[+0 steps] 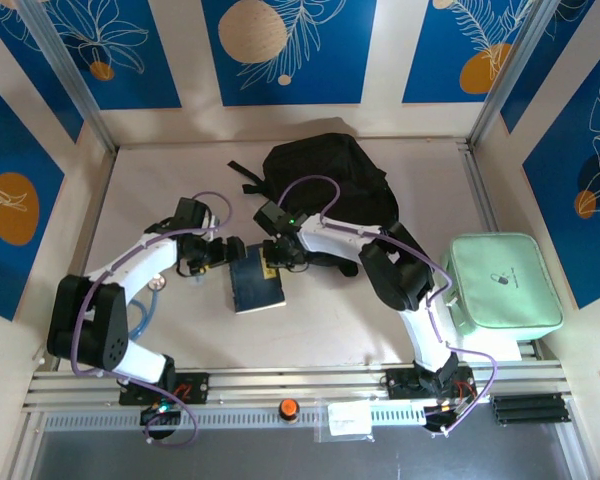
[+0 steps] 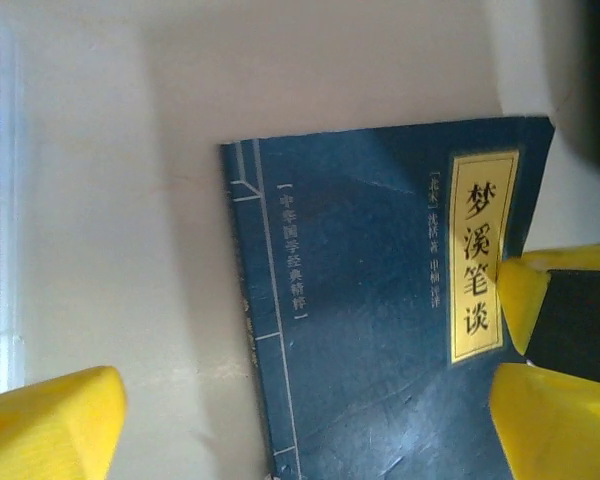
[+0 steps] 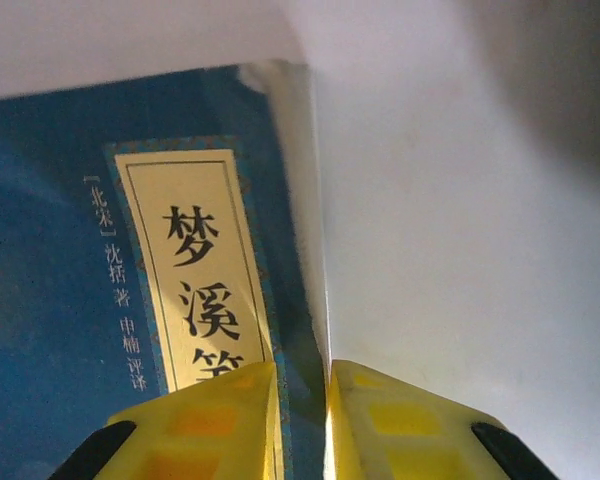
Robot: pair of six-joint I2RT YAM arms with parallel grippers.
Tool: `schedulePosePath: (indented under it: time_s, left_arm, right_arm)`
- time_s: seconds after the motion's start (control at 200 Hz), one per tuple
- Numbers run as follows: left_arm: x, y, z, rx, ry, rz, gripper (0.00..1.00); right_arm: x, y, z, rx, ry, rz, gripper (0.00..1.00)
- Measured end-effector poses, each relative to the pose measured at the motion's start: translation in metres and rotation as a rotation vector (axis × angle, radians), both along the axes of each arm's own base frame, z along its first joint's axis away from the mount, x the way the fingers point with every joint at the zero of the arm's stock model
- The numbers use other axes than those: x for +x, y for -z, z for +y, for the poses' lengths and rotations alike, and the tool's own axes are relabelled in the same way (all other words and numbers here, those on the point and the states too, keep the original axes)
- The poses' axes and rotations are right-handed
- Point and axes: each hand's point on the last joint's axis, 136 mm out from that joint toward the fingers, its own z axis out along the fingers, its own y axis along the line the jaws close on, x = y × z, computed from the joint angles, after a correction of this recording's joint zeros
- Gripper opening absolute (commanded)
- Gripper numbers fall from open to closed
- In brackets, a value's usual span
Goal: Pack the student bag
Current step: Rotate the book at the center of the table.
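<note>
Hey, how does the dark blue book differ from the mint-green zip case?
The blue book is dark with a gold title strip; the green case is pale mint. The book is thin and smaller; the case is bigger and padded-looking. The book lies mid-table with the right gripper pinching its edge; the case sits untouched at the right side. Both are rectangular.

Blue book with a gold title label on the pale worktop. The left end effector straddles it, yellow fingers wide apart. The right end effector's finger touches the label's edge.
</note>
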Motion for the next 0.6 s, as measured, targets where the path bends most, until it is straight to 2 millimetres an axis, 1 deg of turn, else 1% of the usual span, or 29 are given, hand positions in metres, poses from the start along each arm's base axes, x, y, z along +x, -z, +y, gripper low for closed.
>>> schedulePosePath:
  time_s: [0.095, 0.205, 0.275, 0.34, 0.415, 0.495, 0.6]
  left_arm:
    - [-0.006, 0.008, 0.002, -0.002, -0.03, 0.027, 0.83]
    - [-0.019, 0.024, 0.004, -0.017, -0.079, 0.076, 0.77]
    - [-0.027, 0.032, 0.004, -0.036, -0.106, 0.103, 0.71]
    - [-0.033, 0.037, 0.001, -0.069, -0.128, 0.124, 0.63]
    - [-0.035, 0.04, -0.004, -0.103, -0.141, 0.131, 0.56]
    - [-0.032, 0.039, -0.007, -0.128, -0.155, 0.127, 0.49]
    - [-0.027, 0.039, -0.01, -0.146, -0.161, 0.117, 0.43]
  right_arm:
    - [0.006, -0.002, 0.001, 0.009, -0.009, -0.014, 0.24]
    - [0.007, -0.002, 0.0, 0.006, -0.016, -0.015, 0.28]
    - [0.006, -0.002, 0.0, 0.008, -0.024, -0.014, 0.28]
    - [0.004, -0.001, 0.0, 0.012, -0.028, -0.005, 0.28]
    - [0.002, 0.001, 0.0, 0.016, -0.031, 0.004, 0.27]
    - [0.0, 0.002, 0.0, 0.018, -0.032, 0.009, 0.25]
    - [0.0, 0.002, 0.001, 0.022, -0.033, 0.01, 0.24]
